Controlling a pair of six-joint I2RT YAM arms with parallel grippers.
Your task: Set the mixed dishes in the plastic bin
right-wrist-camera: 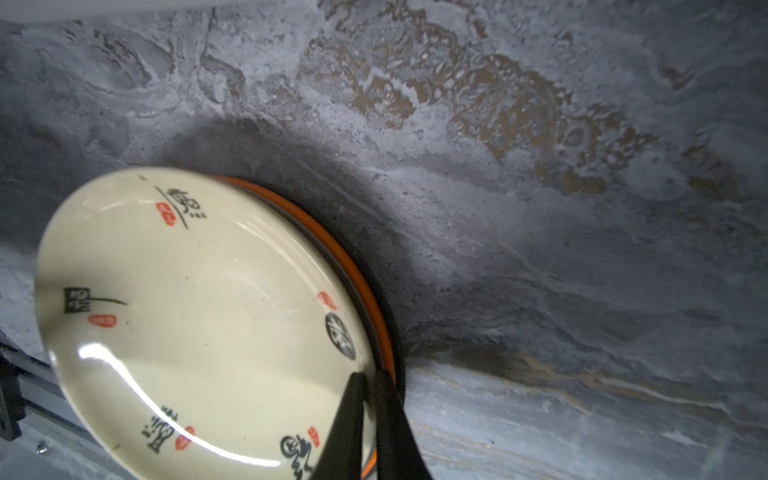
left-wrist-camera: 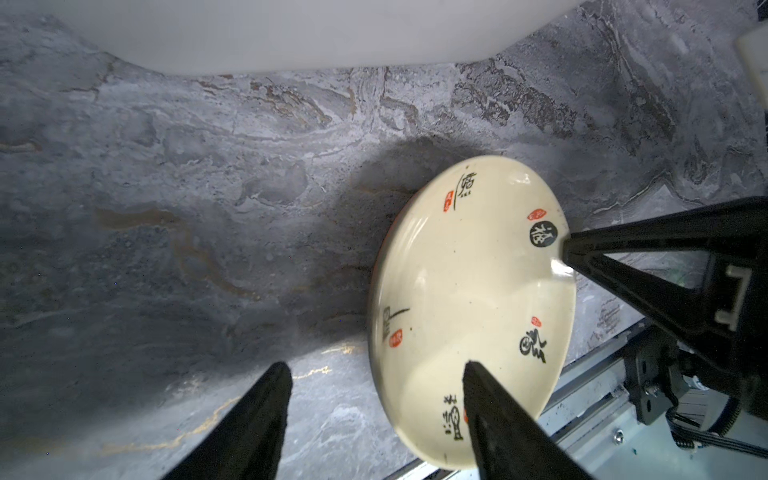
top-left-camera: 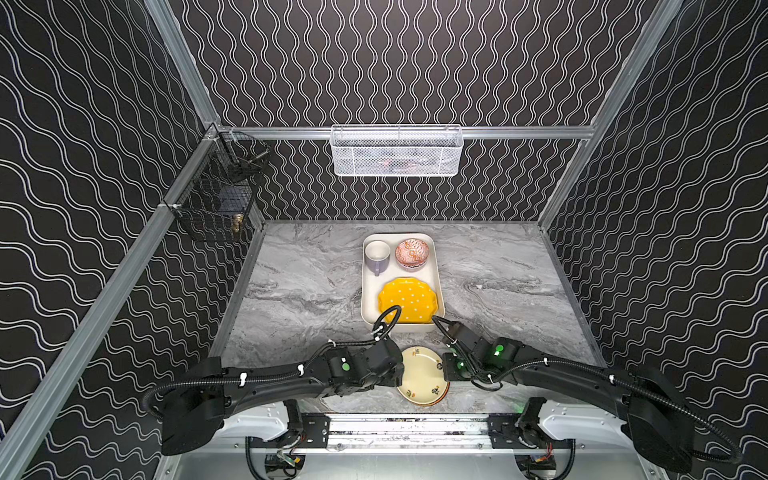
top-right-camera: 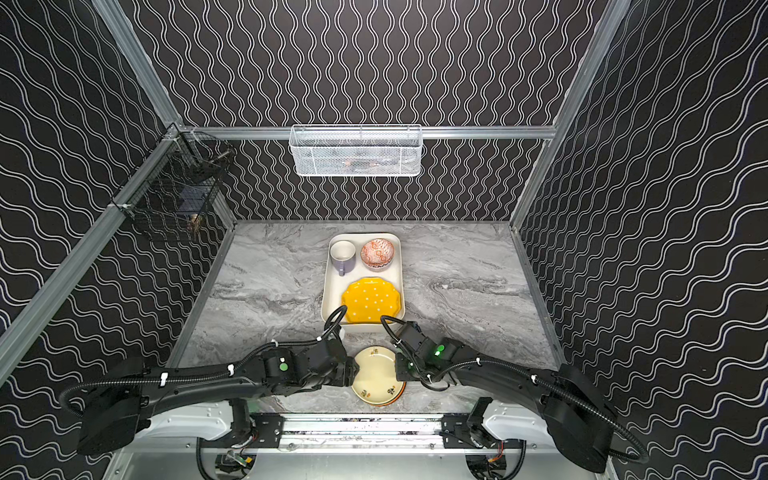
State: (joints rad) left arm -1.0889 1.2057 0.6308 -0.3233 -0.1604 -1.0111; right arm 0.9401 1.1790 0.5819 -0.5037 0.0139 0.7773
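Two tools flank the cream plate [top-left-camera: 422, 374], face-up atop the orange plate [right-wrist-camera: 365, 286] on the counter [top-left-camera: 299, 291], near the plastic bin [top-left-camera: 365, 291], whose long axis runs away from the robot. The right tool [right-wrist-camera: 368, 376] pinches the cream rim; the left tool [left-wrist-camera: 376, 368] gapes astride the opposite rim.

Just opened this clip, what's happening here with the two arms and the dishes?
Two arms are loading dishes into the plastic bin, which already holds the lavender mug, the lilac bowl and the yellow plate. A stack of small plates sits on the table near the robot, with the cream plate on top and an orange plate under it. The right gripper is pinched on the cream plate's rim. The left gripper is open at the opposite side, gripping nothing.
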